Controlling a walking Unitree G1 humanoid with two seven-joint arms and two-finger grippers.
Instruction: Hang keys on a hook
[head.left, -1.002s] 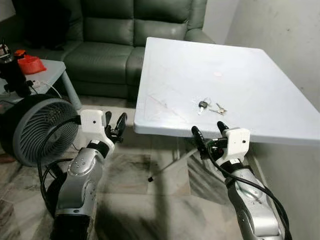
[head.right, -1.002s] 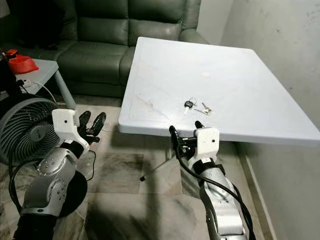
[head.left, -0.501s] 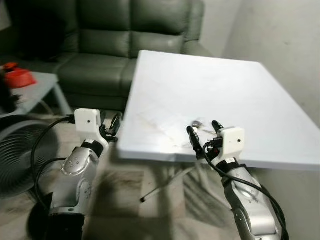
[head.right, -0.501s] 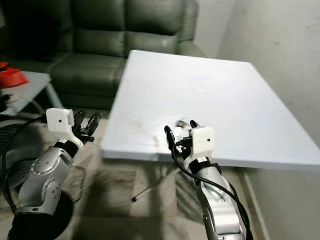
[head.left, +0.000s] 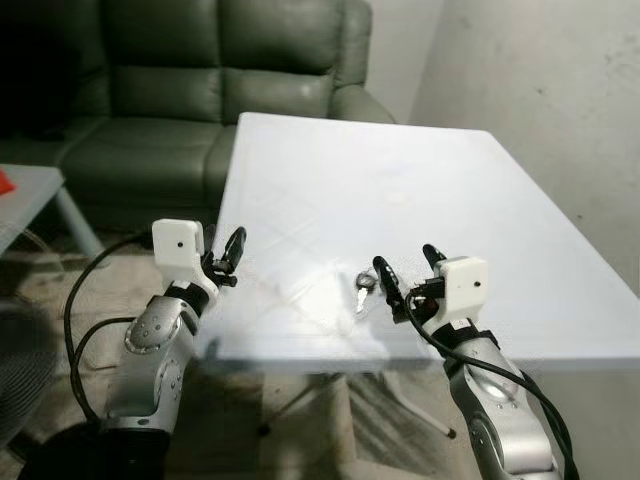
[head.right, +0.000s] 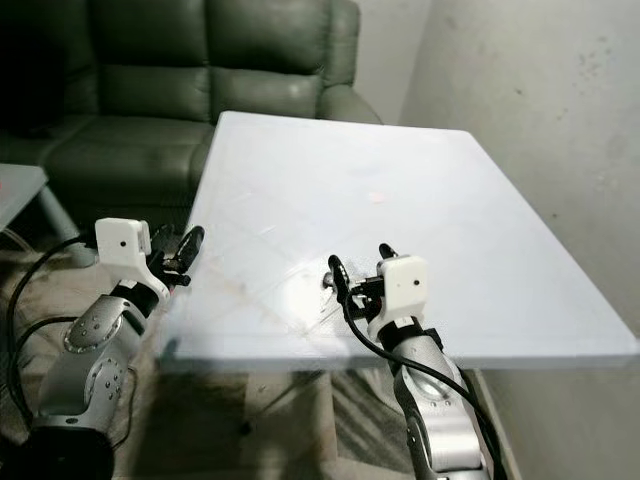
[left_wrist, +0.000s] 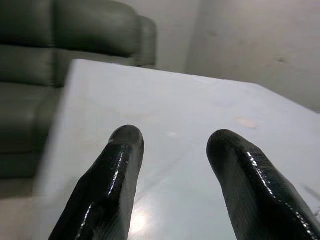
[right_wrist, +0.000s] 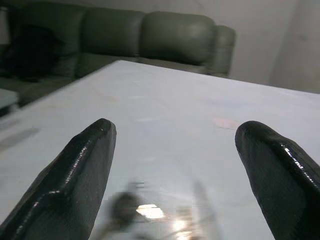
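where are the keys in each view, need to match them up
Left eye view: keys on the white table, just past the right gripper.
Right eye view: beside that gripper's left finger, mostly hidden behind it.
Left wrist view: I can't make them out.
Right wrist view: blurred dark shape low between the two fingers.
Shared landmark: the green sofa behind the table.

You get a dim room with soft light from overhead. Glare pools on the white tabletop (head.left: 480, 200) near its front edge, washing out the keys (head.left: 362, 288), which smear to a dark blur in the right wrist view. The sofa (head.left: 170, 90) sinks into shadow. Highlights gleam on the left gripper's fingers (left_wrist: 107, 190). Both head views look slightly soft.
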